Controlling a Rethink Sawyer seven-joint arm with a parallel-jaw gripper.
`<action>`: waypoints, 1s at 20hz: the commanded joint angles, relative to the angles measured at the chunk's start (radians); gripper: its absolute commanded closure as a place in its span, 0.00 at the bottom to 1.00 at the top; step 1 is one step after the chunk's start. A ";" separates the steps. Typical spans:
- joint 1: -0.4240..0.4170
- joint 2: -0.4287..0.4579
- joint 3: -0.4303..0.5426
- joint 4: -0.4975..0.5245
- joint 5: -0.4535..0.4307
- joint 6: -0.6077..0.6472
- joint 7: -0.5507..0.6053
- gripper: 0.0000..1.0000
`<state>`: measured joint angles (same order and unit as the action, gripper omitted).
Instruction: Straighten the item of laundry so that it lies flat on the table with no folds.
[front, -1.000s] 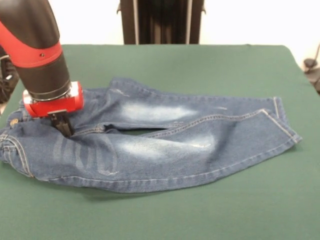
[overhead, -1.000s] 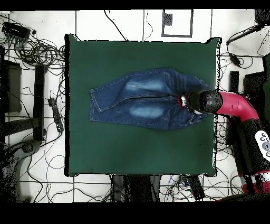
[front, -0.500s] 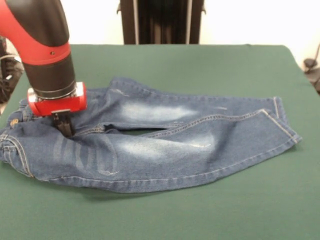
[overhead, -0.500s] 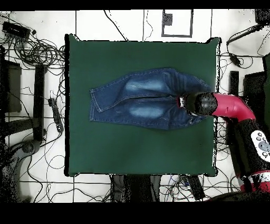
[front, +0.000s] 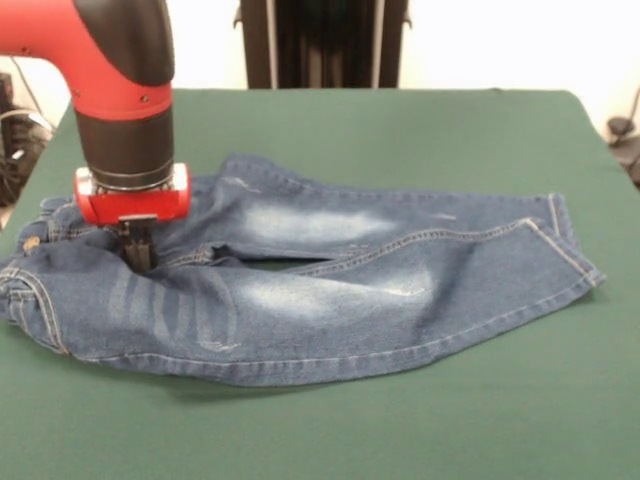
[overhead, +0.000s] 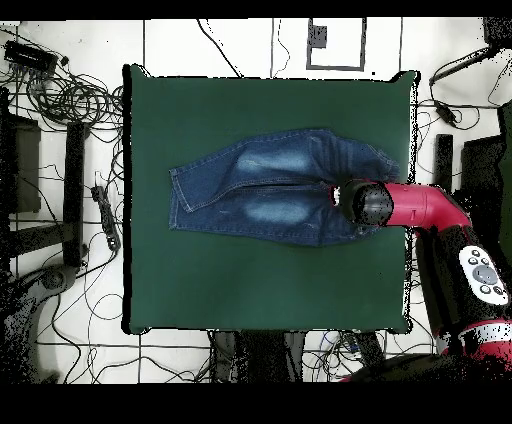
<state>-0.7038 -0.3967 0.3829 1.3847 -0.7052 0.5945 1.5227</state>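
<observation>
The item of laundry (front: 330, 300) is a small pair of blue jeans with faded whitish patches, spread across the green table (front: 400, 130). Its waistband is at the left in the front view and its leg ends at the right. The legs lie side by side, with a small gap of green at the crotch and creases near the waist. My gripper (front: 138, 258) points straight down at the hip area, shut on a pinch of the denim. In the overhead view the jeans (overhead: 260, 190) lie mid-table (overhead: 260, 280), and the arm (overhead: 400, 205) covers the waist end.
A black stand (front: 322, 42) rises behind the table's far edge. Cables and equipment (overhead: 60, 150) lie on the floor around the table. Bare green cloth surrounds the jeans on every side.
The gripper has shifted a little towards the legs, to the right in the front view, with the arm swinging more upright. The denim near the waist has bunched slightly.
</observation>
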 joint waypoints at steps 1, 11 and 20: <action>0.109 0.072 -0.152 0.203 0.066 -0.036 0.375 1.00; 0.188 0.004 -0.221 0.231 0.196 -0.008 0.357 1.00; 0.159 -0.035 -0.209 0.230 0.253 -0.004 0.244 1.00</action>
<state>-0.5708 -0.4716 0.1746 1.4954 -0.5077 0.5253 1.6204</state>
